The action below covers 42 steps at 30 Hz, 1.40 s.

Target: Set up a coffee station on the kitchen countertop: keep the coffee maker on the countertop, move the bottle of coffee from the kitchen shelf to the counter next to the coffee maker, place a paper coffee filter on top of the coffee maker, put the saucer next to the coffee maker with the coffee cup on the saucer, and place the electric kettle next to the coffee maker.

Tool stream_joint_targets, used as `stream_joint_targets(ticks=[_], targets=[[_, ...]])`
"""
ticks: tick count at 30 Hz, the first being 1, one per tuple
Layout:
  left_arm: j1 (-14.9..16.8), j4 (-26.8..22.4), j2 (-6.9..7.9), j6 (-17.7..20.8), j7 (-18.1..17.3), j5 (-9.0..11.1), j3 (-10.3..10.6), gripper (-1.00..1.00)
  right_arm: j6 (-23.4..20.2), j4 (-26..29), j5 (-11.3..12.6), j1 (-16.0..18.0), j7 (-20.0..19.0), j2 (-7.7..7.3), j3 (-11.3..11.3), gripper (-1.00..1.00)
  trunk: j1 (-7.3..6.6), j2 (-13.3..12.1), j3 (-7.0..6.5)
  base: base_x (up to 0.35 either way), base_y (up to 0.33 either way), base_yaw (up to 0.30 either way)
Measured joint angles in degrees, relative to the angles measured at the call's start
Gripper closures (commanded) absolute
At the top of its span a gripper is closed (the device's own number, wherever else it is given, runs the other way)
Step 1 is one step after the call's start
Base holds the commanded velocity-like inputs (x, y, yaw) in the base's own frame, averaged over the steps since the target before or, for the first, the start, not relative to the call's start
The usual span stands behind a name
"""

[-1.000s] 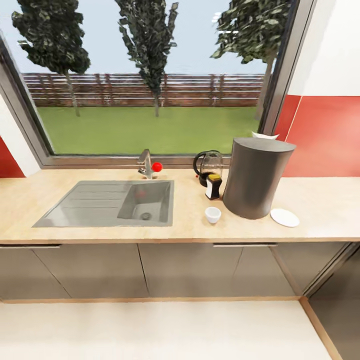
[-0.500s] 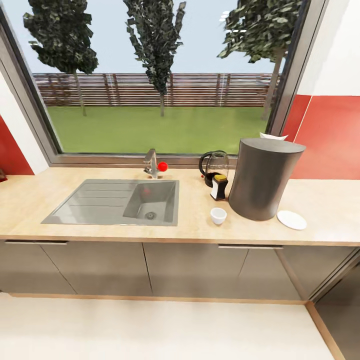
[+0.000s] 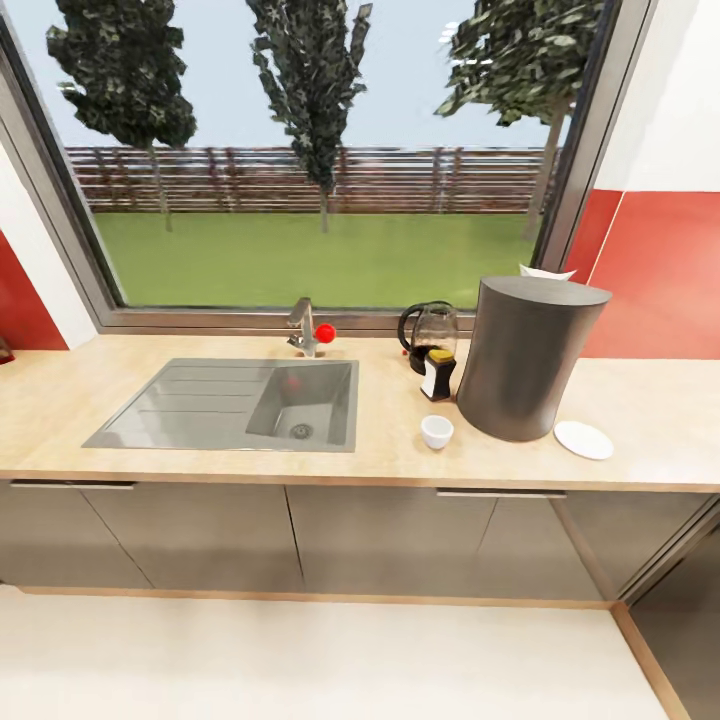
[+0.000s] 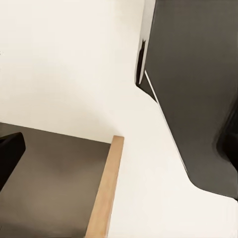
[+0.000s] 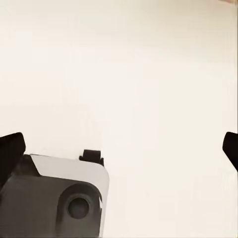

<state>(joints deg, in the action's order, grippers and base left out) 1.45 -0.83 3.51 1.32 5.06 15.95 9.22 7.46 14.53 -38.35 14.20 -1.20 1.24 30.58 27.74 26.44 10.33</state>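
The tall dark grey coffee maker [image 3: 525, 360] stands on the pale countertop [image 3: 200, 460], right of the sink. A white pointed corner of the paper coffee filter [image 3: 545, 272] peeks over its far top rim. To its left are the glass electric kettle [image 3: 428, 332] and, in front of that, the yellow-capped bottle of coffee [image 3: 438, 372]. The white coffee cup [image 3: 436, 431] sits on the counter left of the maker, apart from the saucer [image 3: 583, 439], which lies to the maker's right. My left gripper [image 4: 119, 148] and right gripper [image 5: 119, 148] hang open over pale floor, holding nothing.
A steel sink [image 3: 240, 405] with a faucet [image 3: 305, 330] takes up the counter's left half, below a big window. Grey cabinet fronts [image 3: 380, 540] run under the counter. A wood strip [image 4: 105, 188] borders a dark panel near my left gripper.
The whole head view shifted a little during the first half second, so the camera moved. Since then it has held still. Nothing on the counter has moved.
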Motion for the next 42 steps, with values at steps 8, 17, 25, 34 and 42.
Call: stream_joint_targets(ticks=[8, 17, 25, 34, 42], targets=[[-0.1, 0.1, 0.59, 0.0, 0.1, -0.2, 0.0, -1.00, 7.4, 8.9, 0.2, 0.2, 0.0, 4.64, 0.0, -1.00, 0.00, 0.0, 0.00, 0.000, 0.000, 0.000], [-0.1, 0.1, 0.54, 0.0, 0.0, -0.2, 0.1, -1.00, 8.9, 15.0, 9.2, 8.0, 0.1, 6.31, 0.0, -1.00, 0.00, 0.0, 0.00, 0.000, 0.000, 0.000], [-1.0, 0.1, 1.53, 0.0, 0.0, -0.4, 0.1, -1.00, 8.6, 16.6, 15.7, 21.3, 0.1, 6.49, -3.0, -1.00, 0.00, 0.0, 0.00, 0.000, 0.000, 0.000], [-1.1, -0.2, 2.04, 0.0, 0.0, -0.7, 0.4, -1.00, -11.8, 21.9, 15.7, 36.0, 0.2, 7.12, -5.8, -1.00, -0.01, 0.0, -0.01, 0.000, 0.000, 0.000], [-1.1, -0.2, 2.02, 0.6, 0.0, -0.7, 0.6, -1.00, -27.2, 29.7, 15.6, 37.8, 0.3, 7.59, -10.7, -1.00, -0.01, 0.0, 0.00, 0.053, 0.000, 0.000]])
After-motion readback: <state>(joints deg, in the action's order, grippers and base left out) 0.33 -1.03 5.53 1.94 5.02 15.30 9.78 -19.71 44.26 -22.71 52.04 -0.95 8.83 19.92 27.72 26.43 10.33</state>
